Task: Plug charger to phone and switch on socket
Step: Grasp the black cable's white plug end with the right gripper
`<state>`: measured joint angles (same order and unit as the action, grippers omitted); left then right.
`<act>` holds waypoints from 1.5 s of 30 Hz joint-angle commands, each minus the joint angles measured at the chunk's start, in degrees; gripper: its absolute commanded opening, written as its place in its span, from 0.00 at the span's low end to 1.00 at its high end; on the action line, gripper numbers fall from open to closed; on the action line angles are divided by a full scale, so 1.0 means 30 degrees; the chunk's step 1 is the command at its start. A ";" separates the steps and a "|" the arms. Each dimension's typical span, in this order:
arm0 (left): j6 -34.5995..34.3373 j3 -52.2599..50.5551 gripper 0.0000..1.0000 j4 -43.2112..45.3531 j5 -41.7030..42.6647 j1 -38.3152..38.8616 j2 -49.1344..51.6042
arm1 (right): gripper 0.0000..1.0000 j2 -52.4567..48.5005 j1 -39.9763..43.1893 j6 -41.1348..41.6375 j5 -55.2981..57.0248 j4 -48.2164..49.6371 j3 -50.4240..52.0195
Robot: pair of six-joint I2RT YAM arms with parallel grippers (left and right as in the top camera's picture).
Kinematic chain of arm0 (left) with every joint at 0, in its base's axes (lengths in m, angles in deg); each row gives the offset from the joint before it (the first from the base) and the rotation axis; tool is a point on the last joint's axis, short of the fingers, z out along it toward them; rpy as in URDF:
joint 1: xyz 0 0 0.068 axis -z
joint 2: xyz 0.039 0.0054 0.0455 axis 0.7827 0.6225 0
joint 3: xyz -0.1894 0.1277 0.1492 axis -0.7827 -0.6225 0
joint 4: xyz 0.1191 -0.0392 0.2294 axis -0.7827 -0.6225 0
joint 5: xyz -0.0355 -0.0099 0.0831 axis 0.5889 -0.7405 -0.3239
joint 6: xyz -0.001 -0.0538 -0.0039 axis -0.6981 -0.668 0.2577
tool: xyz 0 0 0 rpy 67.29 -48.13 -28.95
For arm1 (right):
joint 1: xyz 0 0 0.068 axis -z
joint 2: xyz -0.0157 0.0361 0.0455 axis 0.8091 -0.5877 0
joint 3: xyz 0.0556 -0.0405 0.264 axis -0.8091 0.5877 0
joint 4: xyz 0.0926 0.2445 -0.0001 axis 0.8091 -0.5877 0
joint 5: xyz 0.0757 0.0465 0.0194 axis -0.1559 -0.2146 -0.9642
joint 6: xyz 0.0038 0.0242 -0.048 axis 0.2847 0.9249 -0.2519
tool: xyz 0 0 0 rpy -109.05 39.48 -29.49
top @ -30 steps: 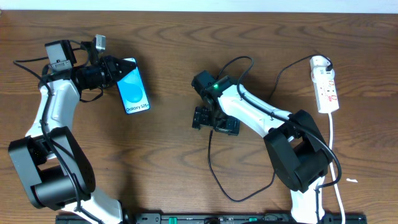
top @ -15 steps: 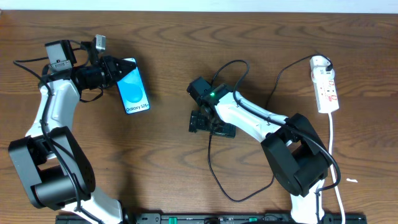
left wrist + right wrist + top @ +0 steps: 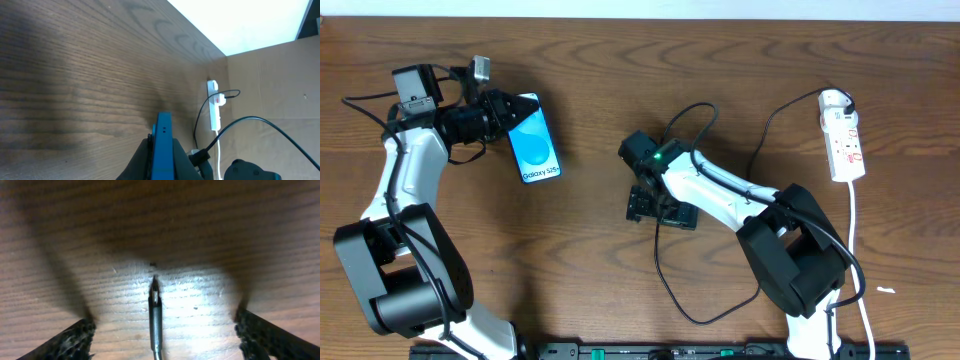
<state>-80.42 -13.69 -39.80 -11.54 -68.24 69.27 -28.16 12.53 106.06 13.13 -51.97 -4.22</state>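
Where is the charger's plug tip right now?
In the right wrist view the plug tip lies on the wooden table, centred between the right gripper's spread fingers; overhead, that is mid-table.

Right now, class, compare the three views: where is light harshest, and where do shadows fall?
Right wrist: bright patch on the wooden table around the thin black cable's plug tip, dark shadows spreading from both fingers. Left wrist: top-right background blown out white. Overhead: even light, text legible on the slim blue-screened phone.
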 commanded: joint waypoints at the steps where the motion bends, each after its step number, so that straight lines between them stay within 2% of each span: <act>1: 0.0255 0.0102 0.07 0.0007 0.0393 -0.0080 -0.0488 | 0.82 -0.0350 -0.0284 0.0393 -0.0262 0.0146 0.0364; 6: 0.0255 0.0102 0.08 0.0007 0.0393 -0.0080 -0.0488 | 0.69 -0.0350 -0.0284 0.0583 -0.0262 0.0146 0.0364; 10: 0.0255 0.0102 0.08 0.0007 0.0393 -0.0080 -0.0488 | 0.48 -0.0350 -0.0284 0.0670 -0.0262 0.0131 0.0372; 17: 0.0255 0.0102 0.07 0.0007 0.0393 -0.0080 -0.0488 | 0.21 -0.0350 -0.0284 0.0743 -0.0270 0.0131 0.0372; 26: 0.0255 0.0102 0.07 0.0007 0.0393 -0.0080 -0.0488 | 0.01 -0.0350 -0.0284 0.0765 -0.0270 0.0131 0.0372; 35: 0.0255 0.0102 0.07 0.0015 0.0393 -0.0080 -0.0488 | 0.01 -0.0350 -0.0204 0.0969 -0.0430 0.0095 0.0364; 45: 0.0255 0.0102 0.07 0.0022 -0.0109 -0.0080 -0.0488 | 0.01 -0.0342 0.1989 -0.4189 -0.6645 0.0073 -0.0495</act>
<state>-80.42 -13.69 -39.80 -12.24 -68.24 69.27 -28.40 15.86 100.05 1.98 -51.80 -4.13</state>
